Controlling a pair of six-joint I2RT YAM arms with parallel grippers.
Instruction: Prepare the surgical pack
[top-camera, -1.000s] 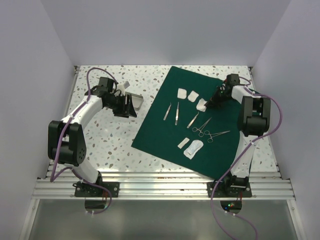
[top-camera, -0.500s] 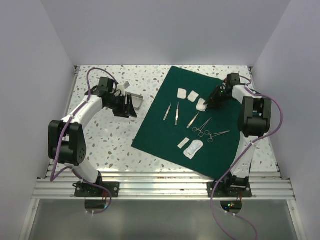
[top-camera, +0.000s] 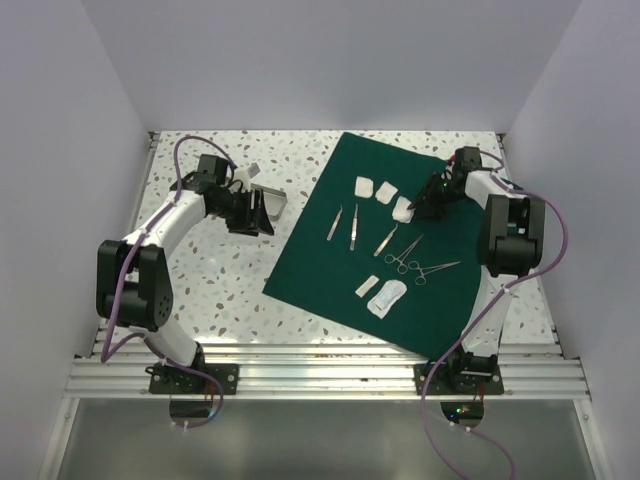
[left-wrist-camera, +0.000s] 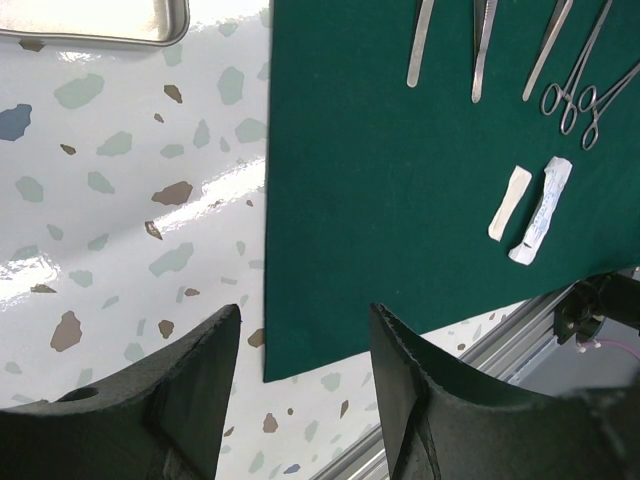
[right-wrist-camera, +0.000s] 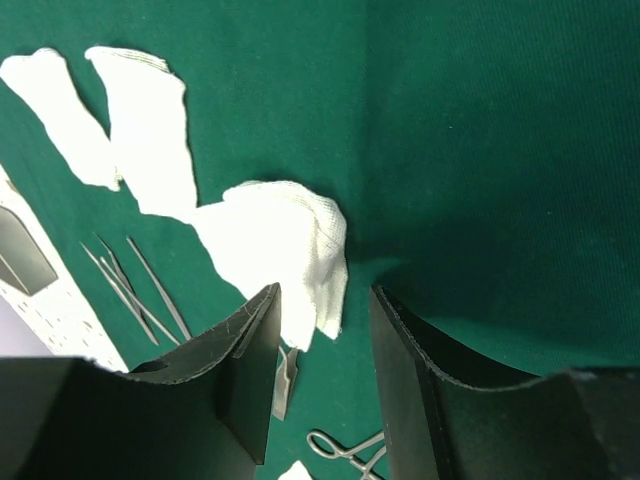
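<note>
The surgical pack is a dark green drape (top-camera: 325, 270) spread flat as a big sheet on the right half of the table. My right gripper (top-camera: 418, 204) hovers over its far right part, jaws open. A crumpled white gauze (right-wrist-camera: 285, 235) lies on the drape (right-wrist-camera: 500, 150) just ahead of the right gripper (right-wrist-camera: 325, 292), its edge reaching between the fingers, gripped by neither. My left gripper (top-camera: 260, 212) stands open and empty beside the metal tray (top-camera: 272, 197). In the left wrist view the left gripper (left-wrist-camera: 305, 318) hangs over the bare table left of the drape.
Two more gauze pieces (top-camera: 375, 188) lie at the drape's far side. Tweezers (top-camera: 344, 225), ring-handled forceps (top-camera: 418, 262) and two white packets (top-camera: 381, 292) rest on its middle. The metal rail (top-camera: 320, 375) runs along the table's near edge.
My right gripper has gone from shut to open over the gauze, which stays lying on the drape. The left arm has not moved.
</note>
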